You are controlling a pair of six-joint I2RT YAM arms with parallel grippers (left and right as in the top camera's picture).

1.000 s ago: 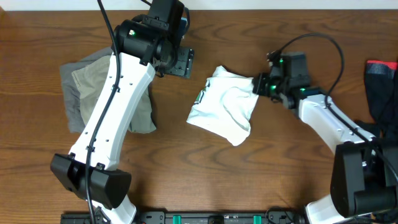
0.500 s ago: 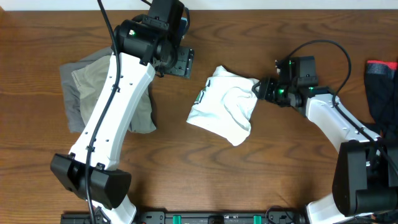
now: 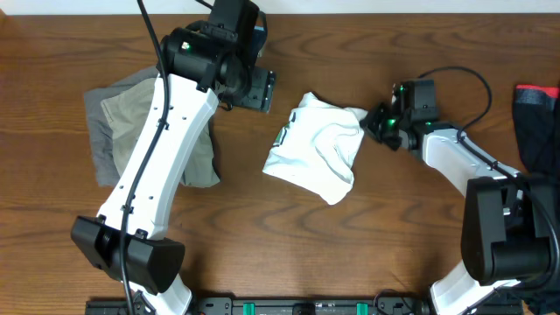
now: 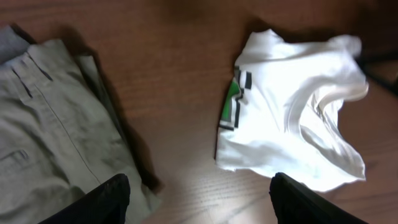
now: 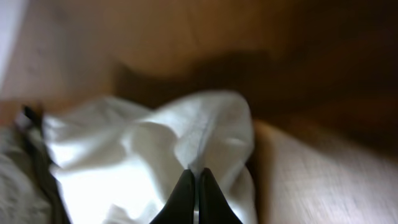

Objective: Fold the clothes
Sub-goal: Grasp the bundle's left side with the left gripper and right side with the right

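Observation:
A crumpled white T-shirt (image 3: 315,149) with a green chest logo lies mid-table; it also shows in the left wrist view (image 4: 292,106) and the right wrist view (image 5: 143,155). My right gripper (image 3: 369,122) is shut on a fold at the shirt's upper right corner, its fingertips (image 5: 194,177) pinching the white cloth. My left gripper (image 3: 260,89) hovers open and empty above bare wood between the shirt and the khaki shorts (image 3: 122,118), its fingers (image 4: 200,190) wide apart. The shorts (image 4: 50,143) lie on a grey piece (image 3: 98,162) at the left.
A black garment (image 3: 535,131) with a red edge lies at the table's right edge, beside the right arm. The left arm's white links cross over the shorts. Bare wood lies in front of the shirt.
My right wrist has moved down a little and turned. The left arm has not moved.

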